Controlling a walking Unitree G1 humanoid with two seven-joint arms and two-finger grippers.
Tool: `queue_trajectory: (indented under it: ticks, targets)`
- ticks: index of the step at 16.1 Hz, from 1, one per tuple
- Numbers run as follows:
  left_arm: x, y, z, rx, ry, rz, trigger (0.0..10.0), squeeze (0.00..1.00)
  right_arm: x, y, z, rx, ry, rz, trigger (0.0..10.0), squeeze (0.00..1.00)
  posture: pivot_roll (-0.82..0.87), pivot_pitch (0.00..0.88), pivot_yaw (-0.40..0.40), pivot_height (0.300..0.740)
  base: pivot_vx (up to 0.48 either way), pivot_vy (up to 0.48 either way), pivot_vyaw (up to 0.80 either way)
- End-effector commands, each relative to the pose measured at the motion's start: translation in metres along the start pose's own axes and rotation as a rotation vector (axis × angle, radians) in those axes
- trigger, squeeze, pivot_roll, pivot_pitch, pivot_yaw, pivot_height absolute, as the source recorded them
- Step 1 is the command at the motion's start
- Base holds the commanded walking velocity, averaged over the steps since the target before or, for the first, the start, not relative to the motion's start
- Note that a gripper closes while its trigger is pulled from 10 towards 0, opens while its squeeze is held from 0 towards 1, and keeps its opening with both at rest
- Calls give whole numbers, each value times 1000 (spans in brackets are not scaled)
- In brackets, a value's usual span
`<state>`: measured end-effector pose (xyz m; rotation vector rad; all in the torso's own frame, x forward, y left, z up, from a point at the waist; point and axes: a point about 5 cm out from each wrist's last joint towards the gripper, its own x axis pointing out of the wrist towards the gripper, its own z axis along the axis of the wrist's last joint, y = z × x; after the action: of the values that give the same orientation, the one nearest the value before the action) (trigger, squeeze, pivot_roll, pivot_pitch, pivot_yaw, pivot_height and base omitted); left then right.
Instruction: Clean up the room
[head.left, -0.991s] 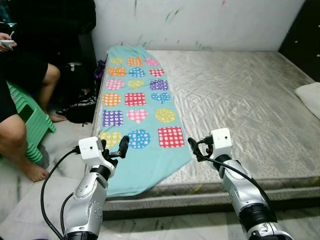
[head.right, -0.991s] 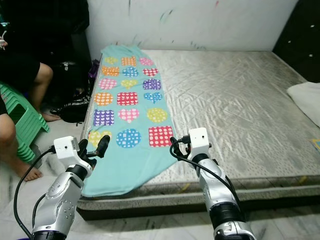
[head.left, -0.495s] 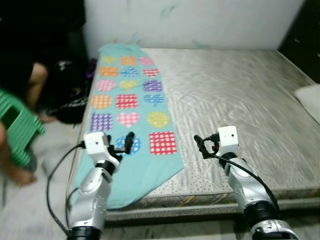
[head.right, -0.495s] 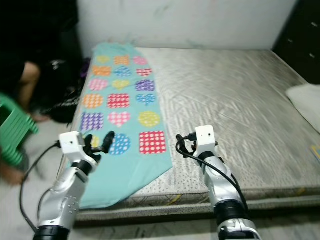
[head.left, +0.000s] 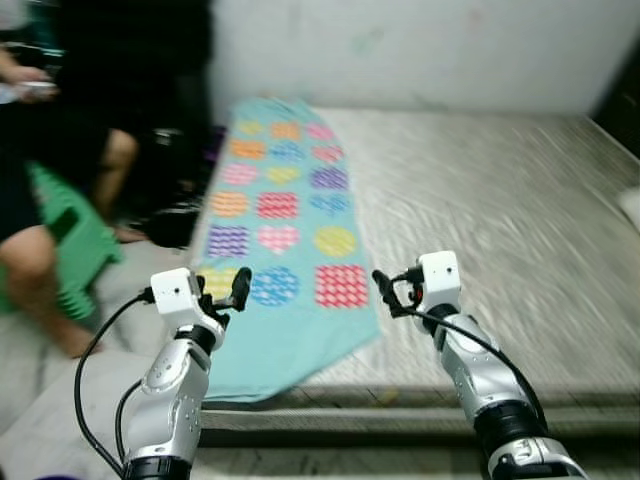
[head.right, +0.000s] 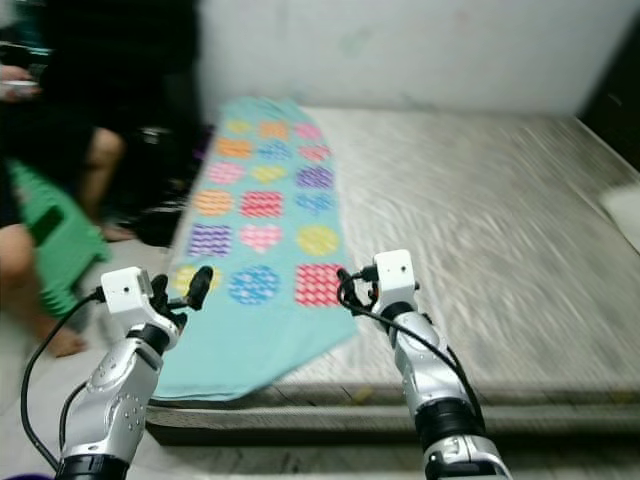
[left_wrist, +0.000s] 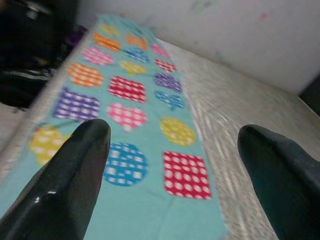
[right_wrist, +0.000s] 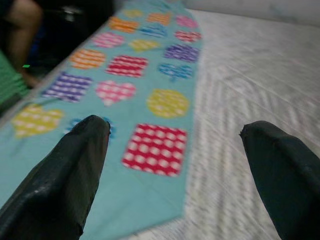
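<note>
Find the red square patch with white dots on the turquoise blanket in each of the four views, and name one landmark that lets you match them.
Left eye view: the red square patch lies between the two claws, near the blanket's front edge.
Right eye view: the patch is just left of the right claw.
Left wrist view: lower centre.
Right wrist view: lower centre.
Shared landmark: the yellow circle patch directly beyond it.

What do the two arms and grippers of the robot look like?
Both arms are silver metal with dark joints. Each wrist carries a white box with a black cable looping from it. The left gripper and right gripper each have two long glossy black fingers.
</note>
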<state>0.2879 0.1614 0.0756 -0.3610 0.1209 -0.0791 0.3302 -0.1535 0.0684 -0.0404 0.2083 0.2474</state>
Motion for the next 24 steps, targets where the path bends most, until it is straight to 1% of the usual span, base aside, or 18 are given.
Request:
queue_trajectory:
  ticks: [1,7,14,19,24]
  targets:
    - [1,-2,-2,4,16,-5,10000,0,0,-4,0,9,5,-14,10000,0,-83,0,-37,740,0,0,-800]
    - [2,-2,-2,7,16,-13,10000,0,1,-3,0,13,5,-17,10000,0,-83,0,-34,740,0,0,-800]
    - [2,-4,-1,7,12,-28,10000,0,1,-4,0,16,4,-19,10000,0,-83,0,-34,740,0,0,0]
    - [3,-2,-3,14,32,-7,10000,0,1,-4,1,17,5,-20,10000,0,-83,0,-33,740,0,0,0]
    - [3,-3,-3,16,27,-14,10000,0,1,-4,0,16,11,-21,10000,0,-83,0,-33,740,0,0,0]
